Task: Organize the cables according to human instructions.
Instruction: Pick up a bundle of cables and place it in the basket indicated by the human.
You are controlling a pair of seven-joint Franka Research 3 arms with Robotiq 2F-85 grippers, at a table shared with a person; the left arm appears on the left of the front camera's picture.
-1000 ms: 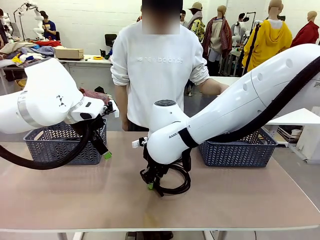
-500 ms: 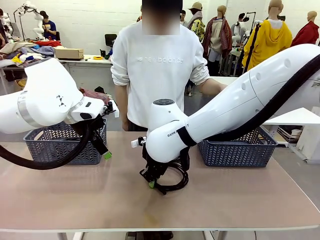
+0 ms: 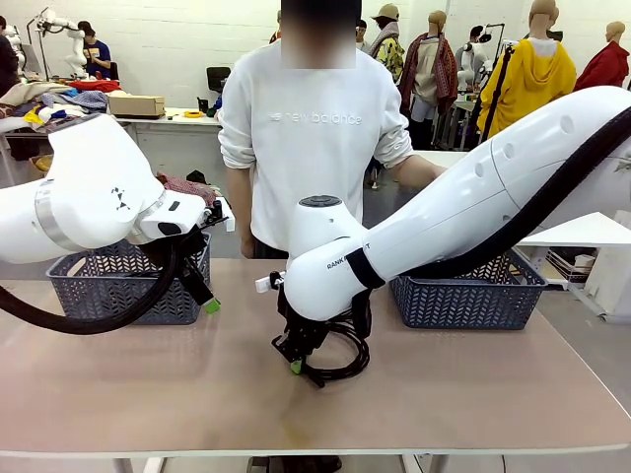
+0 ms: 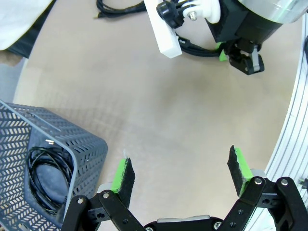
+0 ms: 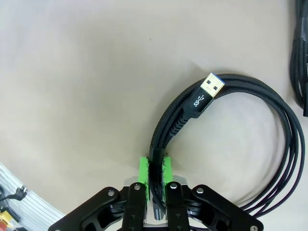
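Right gripper (image 3: pixel 295 365) (image 5: pixel 155 169) sat low over the tan tabletop (image 3: pixel 148 394). Its green pads (image 5: pixel 143 168) were pinched narrow on a coiled loop of braided black cord (image 5: pixel 166 127). We noted the strands running up between the two fingers, then arching away past the fingertips and curving round to one side of them. A gold-and-blue USB plug (image 5: pixel 211 86) on that cord lay ahead of the fingertips, pointing away from them, against the top of the arch. From the front the loop (image 3: pixel 347 361) showed just behind the fingers. We could not tell whether it rested on the table or hung clear. A second bundle of black cord (image 5: pixel 298 72) ran along the edge of the right wrist view, well off to the side of the fingers.

Left gripper (image 3: pixel 209 301) (image 4: pixel 180 168) had its fingers spread wide with nothing between them and bare tabletop beyond the tips. Just beside one finger stood a dark grey lattice plastic basket (image 4: pixel 82 144) (image 3: pixel 118 286). A thin black cord coil (image 4: pixel 45 178) lay in its bottom. Well ahead of these fingertips we saw the right gripper with its held loop, and past that another black cord end (image 4: pixel 115 7).

A matching grey basket (image 3: pixel 473 301) stood beyond the right fingers. A person in a white sweatshirt (image 3: pixel 311 138) stood past both grippers, across the table.
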